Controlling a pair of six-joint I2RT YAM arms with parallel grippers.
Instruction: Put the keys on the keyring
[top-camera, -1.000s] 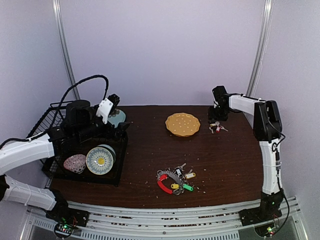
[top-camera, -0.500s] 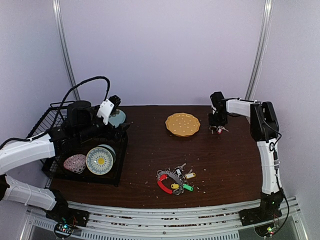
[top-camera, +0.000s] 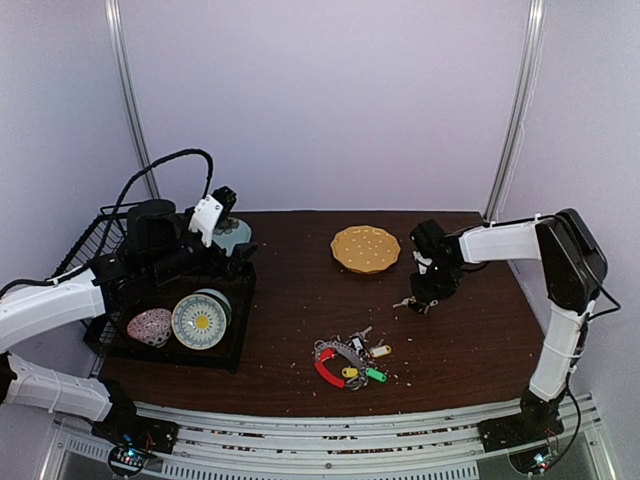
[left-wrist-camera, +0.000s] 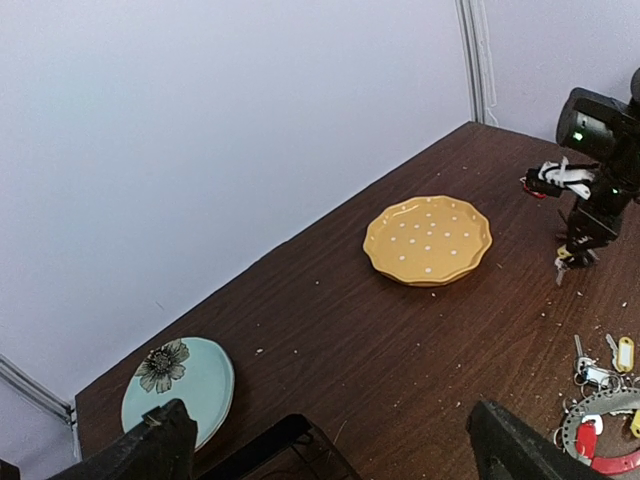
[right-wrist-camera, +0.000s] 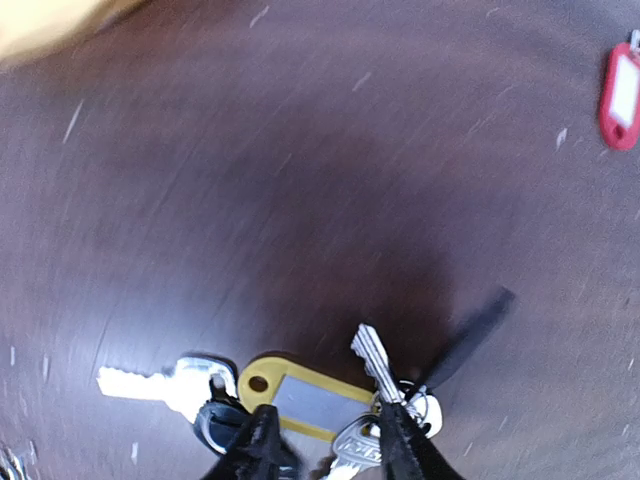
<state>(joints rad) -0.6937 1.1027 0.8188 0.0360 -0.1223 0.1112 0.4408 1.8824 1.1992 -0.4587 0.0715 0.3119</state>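
Several keys (right-wrist-camera: 375, 368) with a yellow tag (right-wrist-camera: 300, 395) sit pinched between the fingers of the right hand (right-wrist-camera: 330, 455), low over the dark surface (top-camera: 470, 330). The keyring (top-camera: 347, 365) lies well apart, nearer the front edge. Over the dish rack (top-camera: 85, 245), the left hand (left-wrist-camera: 330, 450) gapes wide.

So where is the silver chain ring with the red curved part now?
In the top view the chain ring lies on the dark wooden table near its front edge, about midway along it, in front of the yellow dotted plate.
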